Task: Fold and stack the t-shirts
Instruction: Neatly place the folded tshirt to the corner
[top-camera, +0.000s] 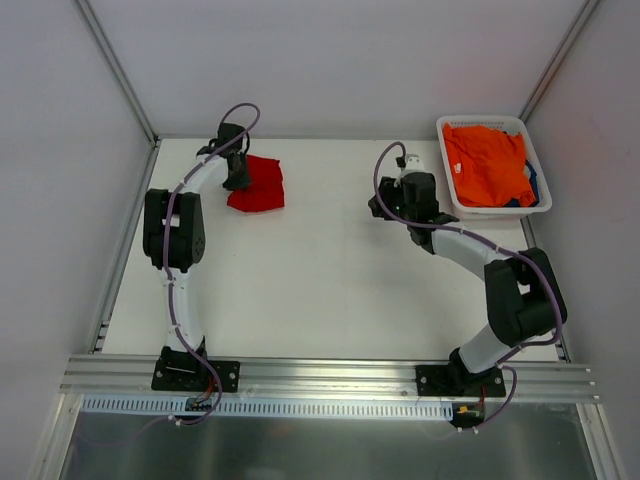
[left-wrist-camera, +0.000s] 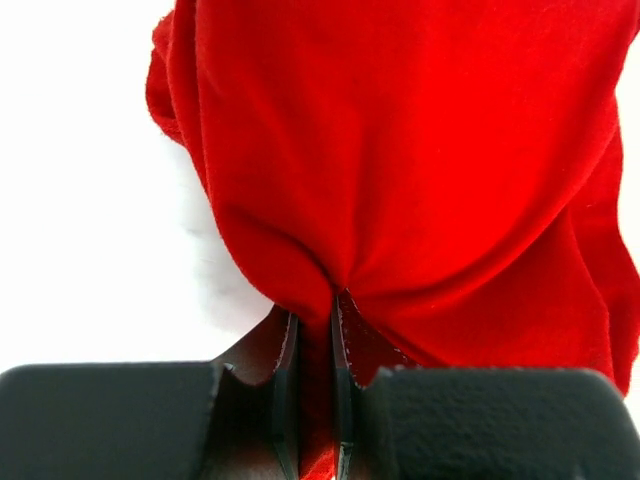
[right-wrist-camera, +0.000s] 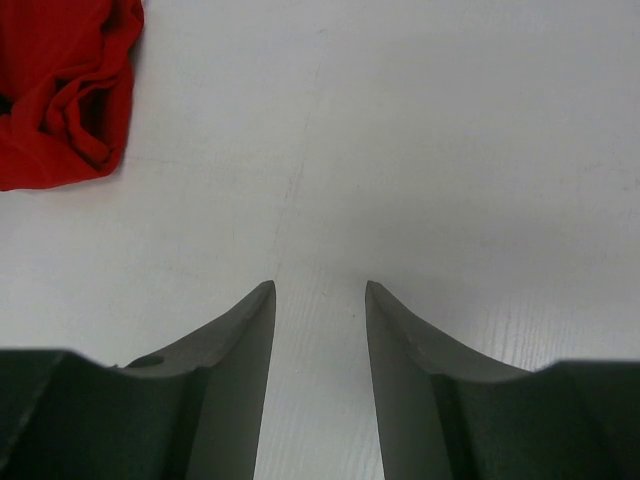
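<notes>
A bright red t-shirt (top-camera: 258, 184) lies bunched and roughly folded at the back left of the white table. My left gripper (top-camera: 236, 172) is at its left edge and shut on a pinch of the red cloth (left-wrist-camera: 400, 170), which runs between the two pads. An orange t-shirt (top-camera: 486, 162) fills the white basket (top-camera: 449, 190) at the back right, with a dark blue shirt (top-camera: 528, 186) peeking out under it. My right gripper (top-camera: 380, 206) is open and empty over bare table just left of the basket. The red t-shirt also shows in the right wrist view (right-wrist-camera: 62, 90), at the upper left.
The white basket stands against the right wall at the back. Grey enclosure walls and metal frame posts (top-camera: 115, 70) ring the table. A metal rail (top-camera: 330, 375) carries both arm bases at the near edge.
</notes>
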